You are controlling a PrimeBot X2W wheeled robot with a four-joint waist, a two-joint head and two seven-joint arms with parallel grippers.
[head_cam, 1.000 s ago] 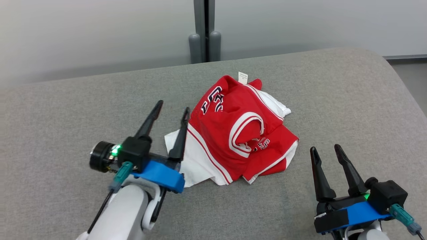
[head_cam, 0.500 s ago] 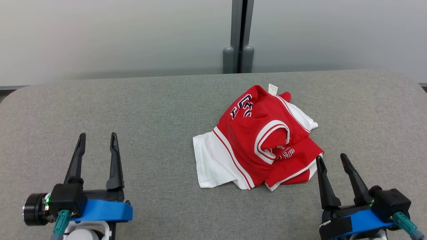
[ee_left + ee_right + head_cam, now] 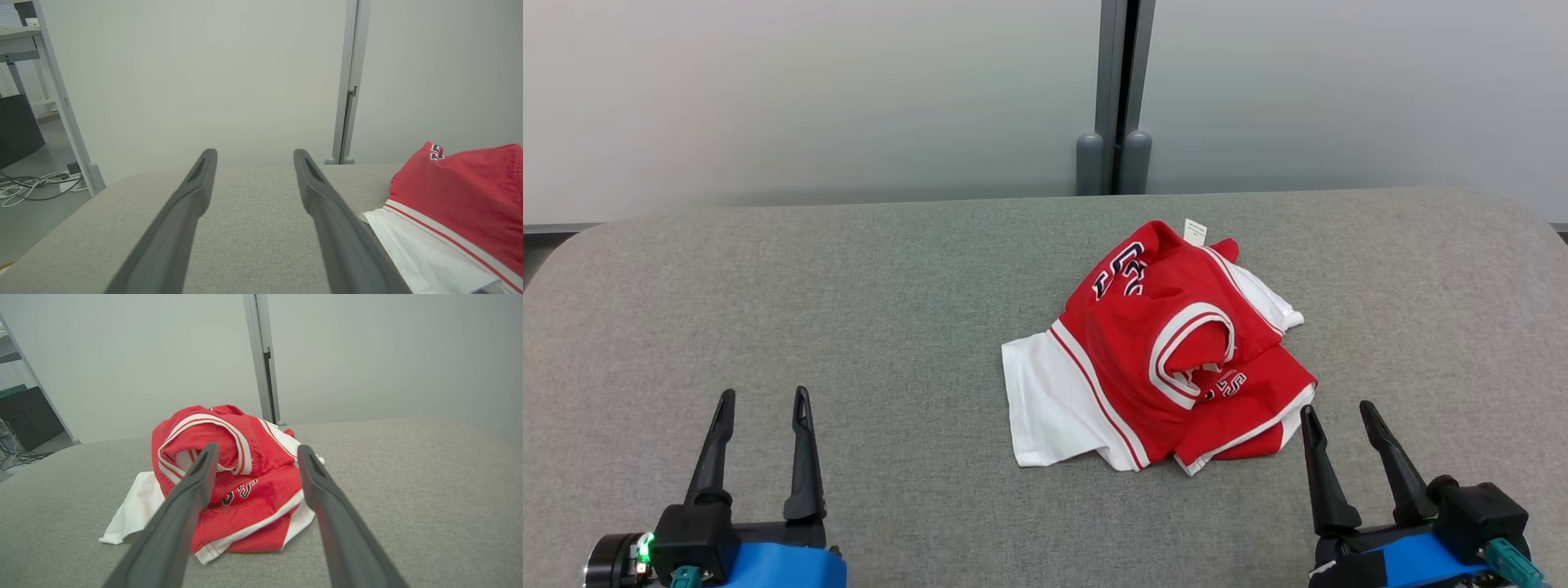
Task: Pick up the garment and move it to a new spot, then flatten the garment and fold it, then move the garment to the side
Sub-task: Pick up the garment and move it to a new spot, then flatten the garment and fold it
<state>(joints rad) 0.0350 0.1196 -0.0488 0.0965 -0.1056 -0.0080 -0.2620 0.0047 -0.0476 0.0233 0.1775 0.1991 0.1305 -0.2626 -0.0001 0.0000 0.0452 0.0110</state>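
The garment [image 3: 1160, 351] is a red and white jersey with dark lettering, lying crumpled in a heap right of centre on the grey padded table [image 3: 849, 310]. A white part of it spreads flat toward the front left. My left gripper [image 3: 762, 398] stands open near the front left edge, well apart from the cloth, nothing between its fingers. My right gripper [image 3: 1339, 411] stands open just off the heap's front right corner, not touching it. In the left wrist view the garment [image 3: 457, 208] lies to the right of my left gripper [image 3: 253, 153]. The right wrist view has the garment [image 3: 241, 473] straight ahead of my right gripper [image 3: 255, 448].
A pale partition wall [image 3: 809, 90] with a grey post [image 3: 1123, 90] runs behind the table's far edge. Left of the table, the left wrist view shows cables on the floor [image 3: 32, 183] and a metal desk leg [image 3: 61, 98].
The head camera has swung and the whole picture has shifted. My left gripper has drawn back from beside the garment's white edge to the front left. The garment lies as before.
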